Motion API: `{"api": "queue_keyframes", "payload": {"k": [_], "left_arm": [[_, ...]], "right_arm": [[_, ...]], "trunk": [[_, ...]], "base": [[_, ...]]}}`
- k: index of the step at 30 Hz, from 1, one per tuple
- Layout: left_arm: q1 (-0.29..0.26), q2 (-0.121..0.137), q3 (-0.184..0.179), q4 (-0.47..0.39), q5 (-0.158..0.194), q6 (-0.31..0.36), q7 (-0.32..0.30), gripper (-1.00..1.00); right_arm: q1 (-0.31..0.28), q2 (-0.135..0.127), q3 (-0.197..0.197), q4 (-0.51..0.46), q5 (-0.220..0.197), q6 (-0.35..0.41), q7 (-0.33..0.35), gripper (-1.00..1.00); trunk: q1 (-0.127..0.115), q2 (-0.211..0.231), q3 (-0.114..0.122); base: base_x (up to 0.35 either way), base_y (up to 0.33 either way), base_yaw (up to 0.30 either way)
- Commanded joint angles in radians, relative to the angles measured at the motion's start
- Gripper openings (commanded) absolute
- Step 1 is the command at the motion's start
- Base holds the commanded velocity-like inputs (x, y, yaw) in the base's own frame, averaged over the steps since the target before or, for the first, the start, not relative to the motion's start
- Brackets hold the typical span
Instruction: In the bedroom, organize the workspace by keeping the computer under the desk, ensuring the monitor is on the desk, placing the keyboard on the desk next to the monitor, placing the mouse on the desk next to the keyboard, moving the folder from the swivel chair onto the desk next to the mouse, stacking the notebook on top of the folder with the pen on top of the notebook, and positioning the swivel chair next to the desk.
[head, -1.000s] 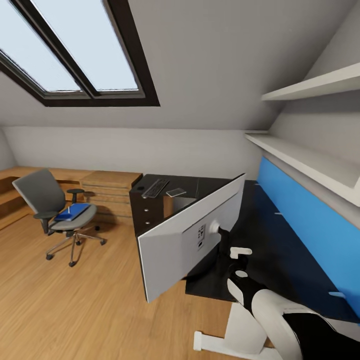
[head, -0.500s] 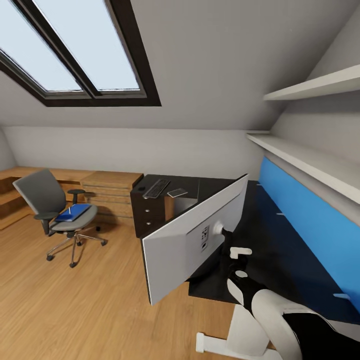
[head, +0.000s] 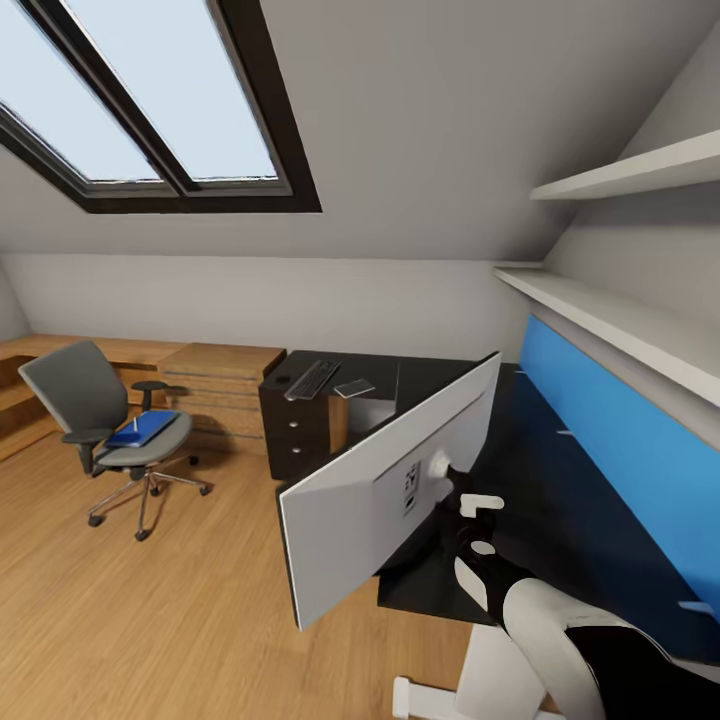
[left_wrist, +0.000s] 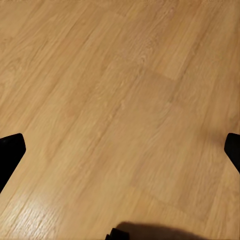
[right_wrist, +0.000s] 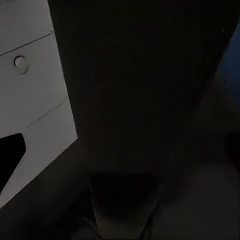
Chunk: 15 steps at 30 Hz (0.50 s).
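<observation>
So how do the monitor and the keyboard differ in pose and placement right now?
The monitor stands on edge, tilted, white back to the camera, hanging past the desk edge near the right gripper; the keyboard lies flat at the far end. The monitor looks much larger; the keyboard is slim with dark keys. Both are over the black top.

So the monitor (head: 385, 490) has swung a bit over the last second: its far top corner shifted slightly to the right, and the near lower corner slid slightly left and down, so the white back looks longer now. The right pincer (head: 470, 525) barely budged in the frame. The camera moved too, since the swivel chair (head: 105, 435) with the folder (head: 142, 429) on its seat drifted left, and the table (head: 560, 500) edge and its white leg (head: 490, 670) sit lower in the frame.
</observation>
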Motion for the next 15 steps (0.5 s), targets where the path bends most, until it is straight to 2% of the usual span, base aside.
{"api": "queue_keyframes", "payload": {"k": [1, 9, 10, 15], "left_arm": [[-0.001, 0.001, -0.008, 0.000, 0.007, -0.004, 0.004, 1.00], [-0.001, 0.001, -0.008, 0.001, 0.007, -0.004, 0.004, 1.00], [-0.001, 0.001, -0.008, 0.001, 0.008, -0.004, 0.004, 1.00], [-0.001, 0.001, -0.008, 0.000, 0.008, -0.004, 0.004, 1.00]], "right_arm": [[-0.001, 0.001, 0.001, 0.001, -0.001, -0.003, -0.003, 1.00], [-0.001, 0.000, 0.000, 0.001, -0.001, -0.004, -0.003, 1.00], [-0.001, 0.000, 0.000, 0.001, -0.001, -0.003, -0.003, -1.00], [-0.001, -0.001, 0.000, 0.001, -0.001, 0.000, -0.003, -1.00]], "trunk": [[0.001, -0.001, -0.001], [0.001, -0.001, -0.001], [0.001, -0.001, -0.001], [0.001, -0.001, -0.001]], "base": [[0.129, 0.000, 0.000], [0.030, 0.000, 0.000], [0.005, 0.000, 0.000], [0.001, 0.000, 0.000]]}}
